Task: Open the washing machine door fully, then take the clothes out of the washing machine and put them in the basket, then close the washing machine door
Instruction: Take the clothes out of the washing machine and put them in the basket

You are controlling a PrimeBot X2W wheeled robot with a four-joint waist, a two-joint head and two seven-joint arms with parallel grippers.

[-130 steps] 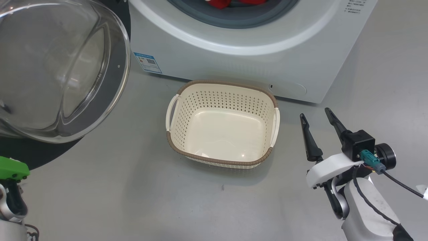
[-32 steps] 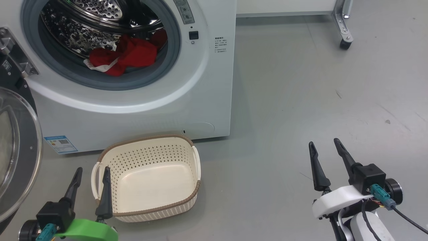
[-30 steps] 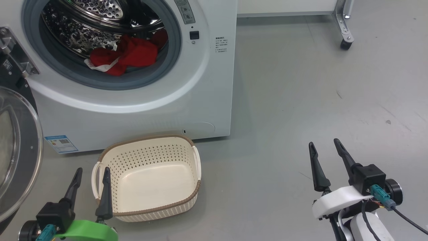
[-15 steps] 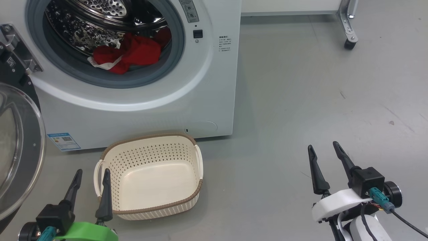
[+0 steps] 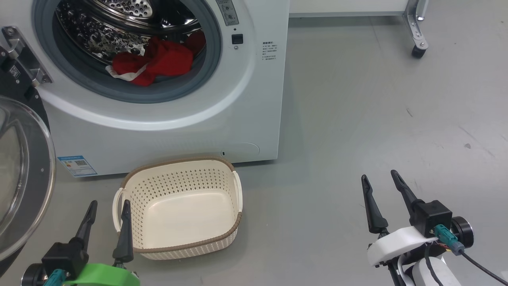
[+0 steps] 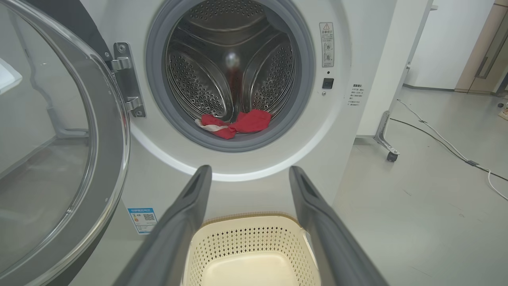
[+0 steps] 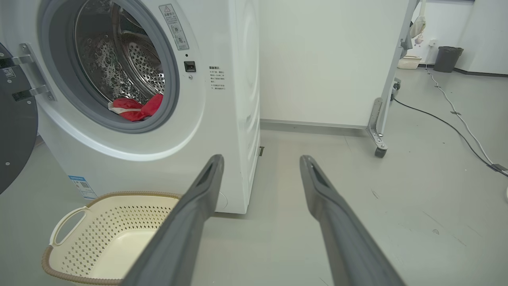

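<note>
The white washing machine (image 5: 166, 131) stands at upper left, and its door (image 5: 24, 174) hangs swung open at the far left. Red clothes (image 5: 156, 61) with white trim lie at the front of the steel drum (image 6: 232, 71). On the floor before the machine sits the empty cream basket (image 5: 178, 174). My left gripper (image 5: 110, 205) is open, raised well above the basket and pointing level toward the machine. Out on the bare floor to the right, my right gripper (image 5: 379, 177) is open too, well away from the basket. The clothes (image 7: 133, 109) and the basket (image 7: 79, 238) show in the right wrist view too.
A wheeled metal frame leg (image 5: 416, 35) stands on the grey floor at upper right beside a white panel (image 7: 325, 59). Cables (image 7: 456, 119) run across the floor further right, and a dark bin (image 7: 448, 58) stands far off.
The head camera has kept shifting, so the machine and basket sit slightly further right in the picture. Both grippers stay open and hold nothing. The clothes have not moved.
</note>
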